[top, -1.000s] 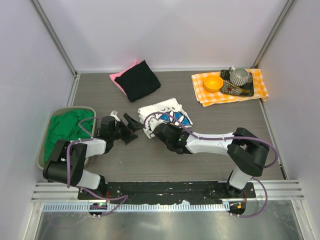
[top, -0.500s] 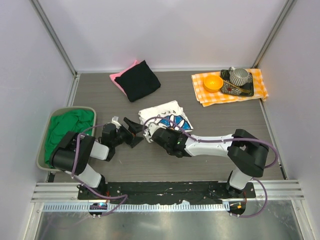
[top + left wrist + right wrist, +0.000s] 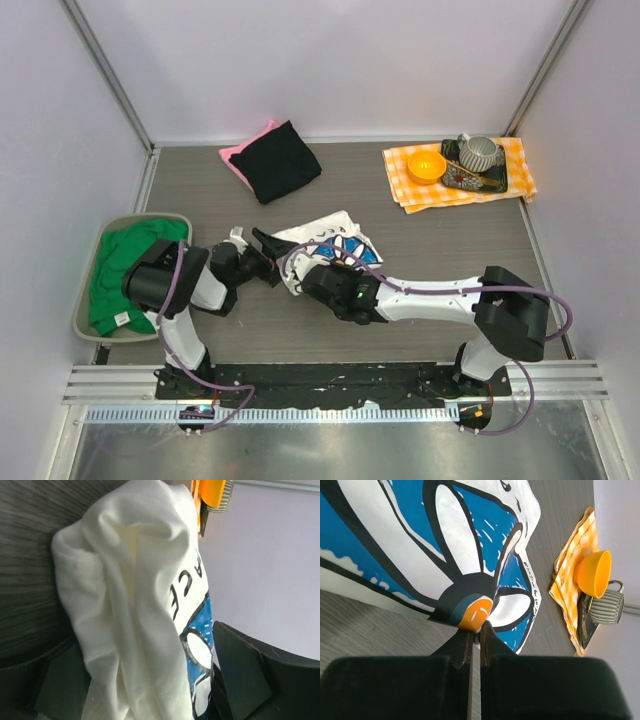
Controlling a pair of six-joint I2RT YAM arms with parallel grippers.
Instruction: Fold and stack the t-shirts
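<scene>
The white daisy-print t-shirt [image 3: 330,232] lies crumpled at mid-table. My right gripper [image 3: 298,270] is shut on its near-left edge; in the right wrist view the fingertips [image 3: 480,630] pinch the hem at the orange flower centre, with the shirt [image 3: 420,545] spread beyond. My left gripper [image 3: 271,258] stands open at the shirt's left side. In the left wrist view a white fold [image 3: 135,630] hangs between its wide-apart fingers [image 3: 250,675]. A green t-shirt [image 3: 128,268] fills the bin. A folded black t-shirt [image 3: 282,160] lies on a pink one [image 3: 240,160] at the back.
A grey bin [image 3: 82,300] sits at the left edge. At the back right, an orange-and-white checked cloth [image 3: 410,195] carries an orange bowl [image 3: 426,165], a grey ribbed cup [image 3: 480,152] and a dark tray [image 3: 470,180]. Walls enclose the table on three sides.
My left gripper has moved up and right until it straddles the shirt's left fold. The right gripper has drawn the shirt's edge slightly toward the near side.
</scene>
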